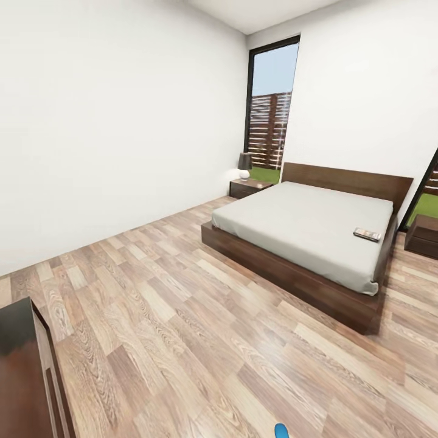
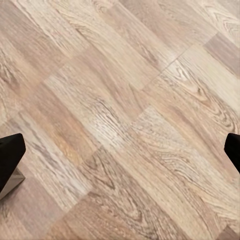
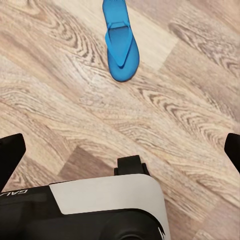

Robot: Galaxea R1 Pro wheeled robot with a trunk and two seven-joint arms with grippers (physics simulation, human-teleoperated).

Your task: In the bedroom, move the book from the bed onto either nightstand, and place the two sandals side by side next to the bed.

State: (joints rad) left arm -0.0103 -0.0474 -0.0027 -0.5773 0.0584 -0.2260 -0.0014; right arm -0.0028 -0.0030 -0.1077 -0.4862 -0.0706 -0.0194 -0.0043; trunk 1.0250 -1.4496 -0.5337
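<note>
Lying on the bed (image 1: 304,225), the book (image 1: 367,234) nears its right edge.

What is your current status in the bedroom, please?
Both grippers open, empty. Book still on bed. One blue sandal on floor near base. Path to bed open.

White letters "GAL", cut off at the frame edge, on the robot's dark base (image 3: 30,210). Book (image 1: 367,234) cover lettering too small to read.

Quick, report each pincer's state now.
Left pincer: open, empty, over bare floor.
Right pincer: open, empty; a blue sandal lies ahead.
</note>
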